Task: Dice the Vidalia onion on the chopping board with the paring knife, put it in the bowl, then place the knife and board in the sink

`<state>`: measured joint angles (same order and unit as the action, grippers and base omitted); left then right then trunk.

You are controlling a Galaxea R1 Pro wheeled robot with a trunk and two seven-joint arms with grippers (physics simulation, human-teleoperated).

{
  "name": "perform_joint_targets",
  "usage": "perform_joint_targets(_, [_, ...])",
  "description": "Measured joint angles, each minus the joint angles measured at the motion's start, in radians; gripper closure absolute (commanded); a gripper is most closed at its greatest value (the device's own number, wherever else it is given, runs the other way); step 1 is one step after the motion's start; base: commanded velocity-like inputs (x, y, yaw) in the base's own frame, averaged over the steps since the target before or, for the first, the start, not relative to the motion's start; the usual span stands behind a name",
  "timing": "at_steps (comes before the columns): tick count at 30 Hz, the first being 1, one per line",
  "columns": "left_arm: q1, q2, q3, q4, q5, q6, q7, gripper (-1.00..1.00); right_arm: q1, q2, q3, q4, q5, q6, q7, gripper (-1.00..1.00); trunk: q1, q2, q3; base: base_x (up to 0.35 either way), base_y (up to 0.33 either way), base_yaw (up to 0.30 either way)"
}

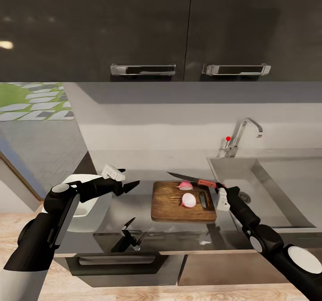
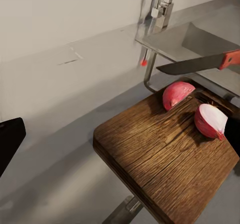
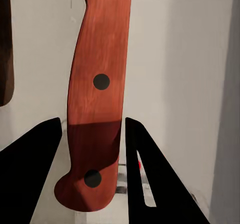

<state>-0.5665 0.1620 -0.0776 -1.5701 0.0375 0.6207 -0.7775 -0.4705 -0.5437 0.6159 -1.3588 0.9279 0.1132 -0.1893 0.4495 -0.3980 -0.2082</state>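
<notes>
Glossy grey steel tabletop (image 1: 134,211) | dark brown wooden board (image 1: 172,205) carries two reddish onion halves (image 1: 188,199) | right claw (image 1: 220,188) pinching red-handled knife (image 1: 197,181) above board's sink-side edge | left claw (image 1: 127,180) spread, near white bowl (image 1: 89,211)

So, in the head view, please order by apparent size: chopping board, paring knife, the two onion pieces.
1. chopping board
2. paring knife
3. the two onion pieces: front piece, back piece, too alike to rank.

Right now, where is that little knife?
In the head view, the paring knife is held in the right gripper, above the chopping board's far edge, left of the sink.
</notes>
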Motion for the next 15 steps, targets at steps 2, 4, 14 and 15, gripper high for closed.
perform_joint_targets(2, [0.0, 0.0, 0.0, 0.0, 0.0, 0.0, 0.0, -1.0, 0.0, -0.001, -0.003, -0.001, -0.001, 0.001, 0.001, 1.0, 0.0, 0.0, 0.0, 0.0, 0.0, 0.0])
perform_joint_targets(4, [0.0, 0.0, 0.0, 0.0, 0.0, -0.001, 0.0, -1.0, 0.0, -0.001, -0.034, -0.001, -0.002, 0.002, 0.005, 1.0, 0.0, 0.0, 0.0, 0.0, 0.0, 0.0])
perform_joint_targets(14, [0.0, 0.0, 0.0, 0.0, 0.0, -0.001, 0.0, -1.0, 0.001, 0.005, -0.192, 0.013, -0.004, 0.0, 0.092, 1.0, 0.0, 0.0, 0.0, 0.0, 0.0, 0.0])
perform_joint_targets(15, [0.0, 0.0, 0.0, 0.0, 0.0, -0.001, 0.0, -1.0, 0.001, 0.006, -0.192, 0.016, -0.004, 0.0, 0.094, 1.0, 0.0, 0.0, 0.0, 0.0, 0.0, 0.0])
